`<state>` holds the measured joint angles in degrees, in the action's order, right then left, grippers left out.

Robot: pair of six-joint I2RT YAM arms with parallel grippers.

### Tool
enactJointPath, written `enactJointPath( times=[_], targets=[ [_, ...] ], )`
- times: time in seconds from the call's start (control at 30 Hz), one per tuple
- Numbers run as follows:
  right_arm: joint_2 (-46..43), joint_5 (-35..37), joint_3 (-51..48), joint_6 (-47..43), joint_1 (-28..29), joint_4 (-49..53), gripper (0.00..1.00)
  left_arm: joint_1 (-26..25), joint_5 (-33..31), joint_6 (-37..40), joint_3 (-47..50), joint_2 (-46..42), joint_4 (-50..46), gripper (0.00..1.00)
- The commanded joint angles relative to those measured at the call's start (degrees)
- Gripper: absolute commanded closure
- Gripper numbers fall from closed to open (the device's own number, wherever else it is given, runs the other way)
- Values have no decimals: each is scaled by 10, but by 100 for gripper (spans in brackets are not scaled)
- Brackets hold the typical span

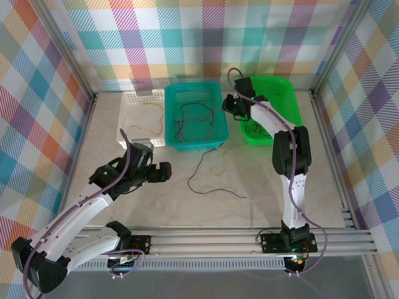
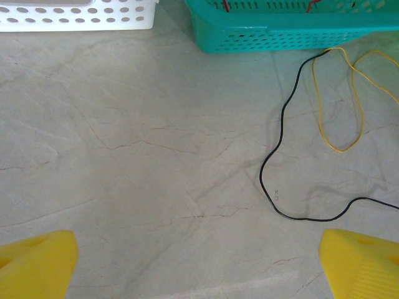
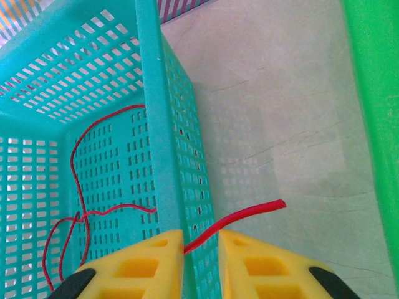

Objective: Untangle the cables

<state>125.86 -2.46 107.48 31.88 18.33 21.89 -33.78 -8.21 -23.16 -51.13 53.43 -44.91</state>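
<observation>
While right gripper [image 3: 201, 240] hangs almost closed around the red cable [image 3: 249, 212] over the teal basket's [image 3: 149, 93] right wall, far tabletop edge (pinched or not, can't tell), a pull risks snagging mesh and dragging the basket. Left gripper [image 2: 198, 252] wide open, empty.

Pastel plaid cloth is covering the back wall [image 1: 206, 37], the left wall [image 1: 31, 124] and the right wall [image 1: 374, 124], its checks running in pink, teal, orange, purple and yellow. Silver metal posts [image 1: 65, 50] are standing in the corners and framing the cloth. The table [image 1: 124, 199] is showing a pale, marble-like top crossed by thin brownish veins. Ribbed metal rails [image 1: 212, 240] are lying along its near edge. Soft, even light is falling from above, throwing only faint shadows.
</observation>
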Motion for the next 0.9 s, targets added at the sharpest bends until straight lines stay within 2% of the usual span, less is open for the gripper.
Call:
enactJointPath(
  times=[0.0,0.1,0.3,0.37,0.7,0.87],
  targets=[
    [13,14,16,-23,0,-2,78,-8,-5,-3,-5,-2,-1,1],
    [21,9,21,-28,0,-8,75,-8,-5,-3,-6,-1,-1,1],
    [17,-21,-6,-16,-1,-58,62,-8,-8,-3,-6,-2,-3,1],
    [12,-25,-18,-9,0,-78,62,-8,-8,-3,-6,-1,-2,1],
    [17,-8,-16,0,-2,-98,82,-7,-9,-3,-6,3,-2,1],
    [23,-8,-12,-4,-1,-104,87,-7,-10,-1,-7,7,-1,1]
  ],
)
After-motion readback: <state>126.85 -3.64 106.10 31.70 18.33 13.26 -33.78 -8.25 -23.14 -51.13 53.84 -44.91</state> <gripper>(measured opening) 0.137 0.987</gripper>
